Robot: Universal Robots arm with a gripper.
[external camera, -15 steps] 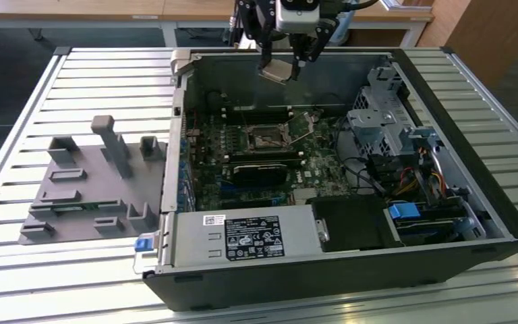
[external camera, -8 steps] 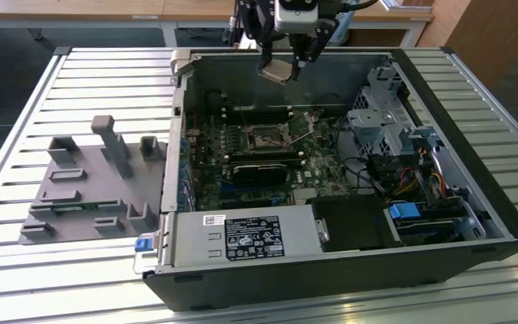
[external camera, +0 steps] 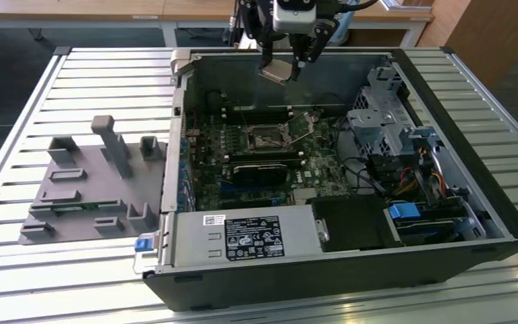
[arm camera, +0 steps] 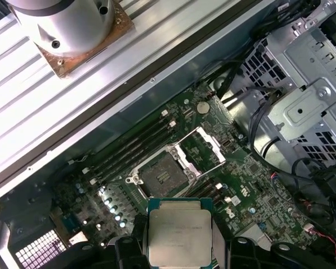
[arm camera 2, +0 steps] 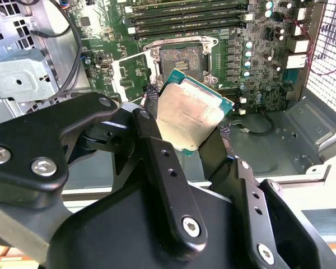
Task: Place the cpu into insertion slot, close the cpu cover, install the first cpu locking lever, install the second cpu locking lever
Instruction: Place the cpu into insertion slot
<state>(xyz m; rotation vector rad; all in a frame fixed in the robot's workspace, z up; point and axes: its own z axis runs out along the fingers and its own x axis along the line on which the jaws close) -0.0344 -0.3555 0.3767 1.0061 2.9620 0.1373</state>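
My gripper (external camera: 280, 69) hangs above the far wall of the open computer case, shut on the cpu (external camera: 277, 70), a silvery-topped square chip held by its edges. The same cpu (arm camera 2: 190, 112) sits tilted between the black fingers (arm camera 2: 157, 162) in the second wrist view. In the first wrist view the cpu (arm camera: 179, 232) is well above the board. The insertion slot (external camera: 264, 139) (arm camera 2: 181, 59) (arm camera: 161, 175) lies bare with its dark centre showing. The cpu cover (arm camera 2: 131, 70) (arm camera: 204, 147) is swung open beside the slot, with a thin lever (external camera: 309, 128) raised next to it.
The case (external camera: 178, 135) lies on a slatted metal table (external camera: 106, 74). Inside are long memory slots (arm camera 2: 185, 17), a metal drive cage (external camera: 385, 128) with cables, and a power supply (external camera: 241, 236) at the front. A grey holder fixture (external camera: 88, 182) stands at the exterior view's left.
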